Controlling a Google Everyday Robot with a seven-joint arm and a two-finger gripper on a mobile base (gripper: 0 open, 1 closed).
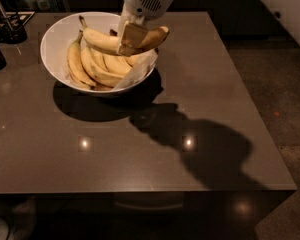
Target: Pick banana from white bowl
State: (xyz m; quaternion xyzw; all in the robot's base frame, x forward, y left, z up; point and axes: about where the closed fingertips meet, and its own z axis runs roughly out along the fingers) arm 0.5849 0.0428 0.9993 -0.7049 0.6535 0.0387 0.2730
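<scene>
Close to the front, the flat dark grey shiny tabletop [65, 169] shows two small bright spots of light [84, 143]. A big dark shadow [205, 149] lies across its right half and reaches back toward the bowl.

Further back on the left stands the large round deep white bowl [54, 43]. It sits on the tabletop with its own dark shadow under it. A few long yellow bananas [92, 66] lie inside it, side by side, curving along the bottom. A piece of crumpled white paper [140, 70] sticks up at the bowl's right rim.

Over those bananas is the plump, gently curved yellow banana [101, 38]. It lies almost level across the top of the bowl. Its short dark stem points to the back left and its other end pokes out past the right rim.

The white robot gripper [127, 46] comes down from the top over the right part of the bowl. Its pale fingers [131, 35] are closed around the middle of this banana.

At the far left edge of the tabletop stands a small dark holder [7, 28] with sticks in it, well apart from the bowl.
</scene>
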